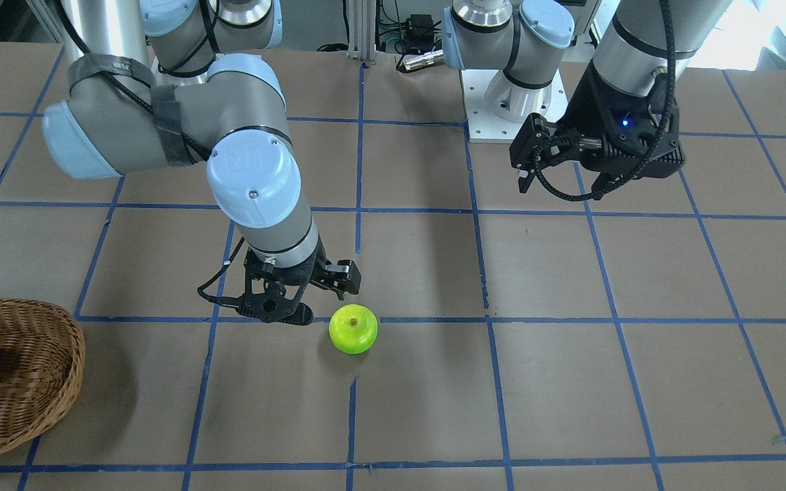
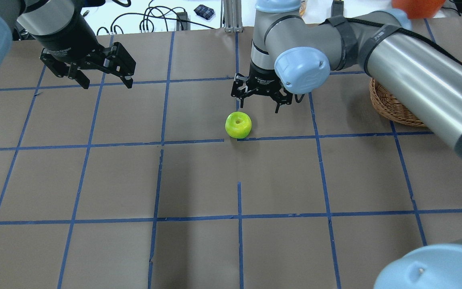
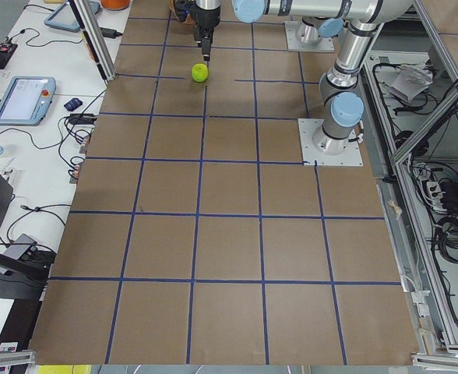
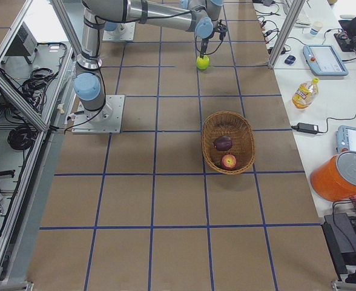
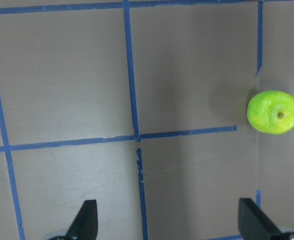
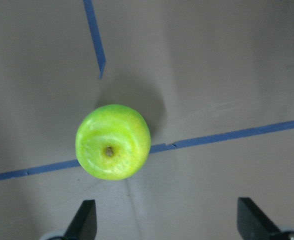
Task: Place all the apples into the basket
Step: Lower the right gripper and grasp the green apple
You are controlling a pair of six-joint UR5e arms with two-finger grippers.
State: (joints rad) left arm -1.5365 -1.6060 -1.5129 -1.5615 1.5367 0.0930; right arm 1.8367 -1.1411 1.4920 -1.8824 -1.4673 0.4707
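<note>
Basket point(image 4: 228, 142) is set on the surface point(image 2: 199, 180) near the operators' edge. Right gripper point(image 2: 259, 106) is held released just beside the green apple point(image 2: 238, 125), toward that edge. Left gripper point(image 2: 106, 82) is released, empty. Maroon apple point(image 4: 223, 143) and red apple point(image 4: 228, 161) are contained in the basket.

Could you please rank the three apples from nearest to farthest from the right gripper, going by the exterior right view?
1. Green apple: on the table, right by the open right gripper.
2. Dark maroon apple: in the basket, on the side nearer the gripper.
3. Red apple: also in the basket, just beyond the maroon one.
</note>
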